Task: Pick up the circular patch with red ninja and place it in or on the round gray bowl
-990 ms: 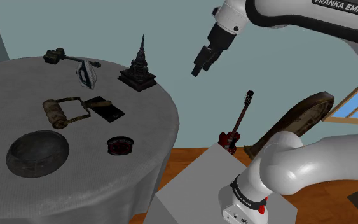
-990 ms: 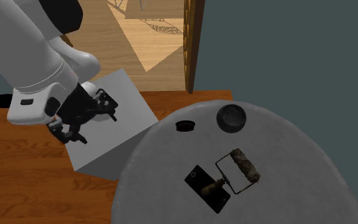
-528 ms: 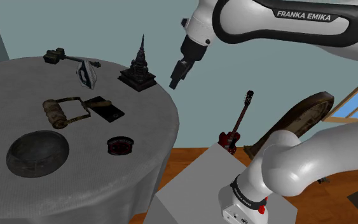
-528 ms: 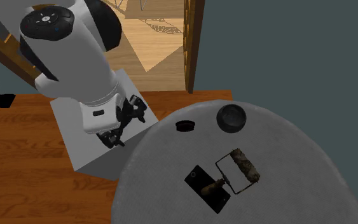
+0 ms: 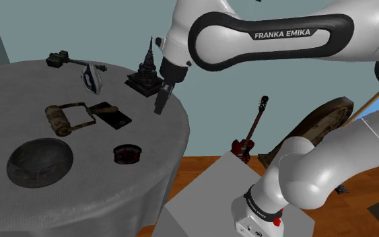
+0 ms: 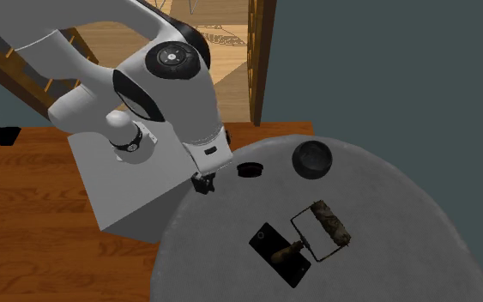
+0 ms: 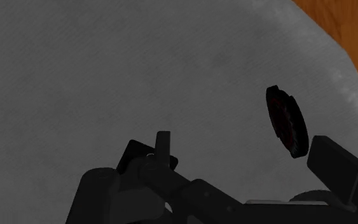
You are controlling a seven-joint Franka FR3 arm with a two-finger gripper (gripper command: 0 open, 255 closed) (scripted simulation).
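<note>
The circular patch [image 5: 126, 153] is a small dark disc with red on its face, standing up on its rim near the round grey table's [image 5: 19, 87] front edge. The round dark grey bowl [image 5: 40, 161] sits to the shoulder view's left of it, empty. My gripper [image 5: 161, 105] hangs above the table's edge, beside the tower statuette and well above and behind the patch. From the second exterior view the gripper [image 6: 203, 183] is beside the patch [image 6: 250, 169], with the bowl [image 6: 312, 159] just beyond. In the wrist view the patch [image 7: 287, 121] lies ahead of the gripper [image 7: 244, 147], whose fingers stand apart, holding nothing.
On the table stand a dark tower statuette [image 5: 147, 71], an iron [image 5: 92, 77], a paint roller [image 5: 63, 118], a black tablet [image 5: 112, 114] and a small dark device [image 5: 59, 58]. A red guitar [image 5: 250, 132] leans beyond the grey stand [image 5: 208, 198].
The arm has swung toward the shoulder view's left and downward, from off the table to above its edge near the statuette. Nothing on the table has moved.
</note>
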